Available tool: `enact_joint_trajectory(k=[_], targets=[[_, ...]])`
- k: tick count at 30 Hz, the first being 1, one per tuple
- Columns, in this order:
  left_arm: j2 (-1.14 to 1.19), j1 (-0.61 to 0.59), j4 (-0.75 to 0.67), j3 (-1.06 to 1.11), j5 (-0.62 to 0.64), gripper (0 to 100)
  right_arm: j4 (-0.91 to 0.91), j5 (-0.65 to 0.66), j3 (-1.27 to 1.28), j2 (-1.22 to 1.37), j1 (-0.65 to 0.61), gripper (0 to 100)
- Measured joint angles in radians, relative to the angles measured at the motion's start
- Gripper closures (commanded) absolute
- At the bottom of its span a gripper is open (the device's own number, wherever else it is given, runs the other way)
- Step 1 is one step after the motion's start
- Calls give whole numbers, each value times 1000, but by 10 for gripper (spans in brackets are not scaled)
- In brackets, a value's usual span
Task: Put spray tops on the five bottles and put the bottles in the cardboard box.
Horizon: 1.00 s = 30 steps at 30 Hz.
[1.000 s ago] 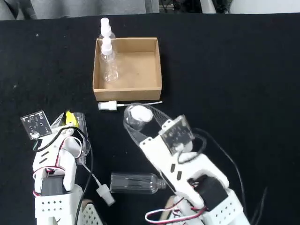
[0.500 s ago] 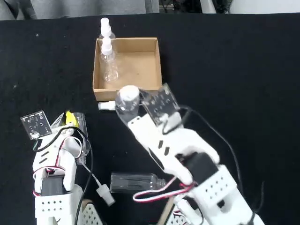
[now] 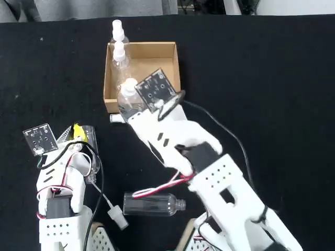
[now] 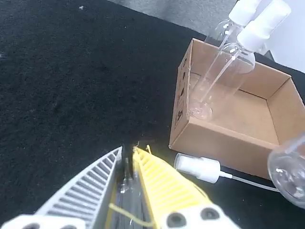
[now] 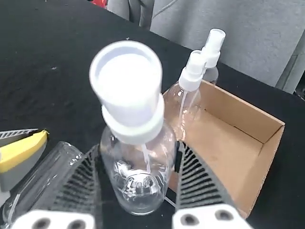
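Right gripper (image 5: 138, 164): clamped on a capped bottle (image 5: 136, 191), held upright at the near left corner of the box (image 3: 177, 68).
Box: on the surface (image 3: 272, 78); second bottle (image 3: 121, 63) inside by the left wall, toward the near side, third bottle (image 3: 118, 31) just behind the far wall.
Left gripper (image 4: 127, 162): narrow, jaws almost together, low over the surface.
Loose top (image 4: 195, 167): lying just before the box.
Open bottle (image 3: 152, 204): lying near the arm bases.

The table (image 3: 272, 78) is viewed from overhead by the high view. The left wrist view is set low, aimed along the left end effector (image 4: 127, 157) toward the cardboard box (image 4: 214, 138). The right wrist view is aimed closely past the right end effector (image 5: 137, 152) and its bottle (image 5: 136, 186) at the same box, shared by all views.
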Motion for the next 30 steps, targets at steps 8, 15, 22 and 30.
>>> enact_joint_trajectory(k=[8,15,22,30], targets=[[0,0,0,0,0,970,-112,0,-60,117,0,987],[0,0,0,0,0,970,-262,0,-60,245,0,987],[0,0,0,0,0,970,-377,0,-60,321,66,987],[0,0,0,0,0,970,-480,0,-60,422,75,987]])
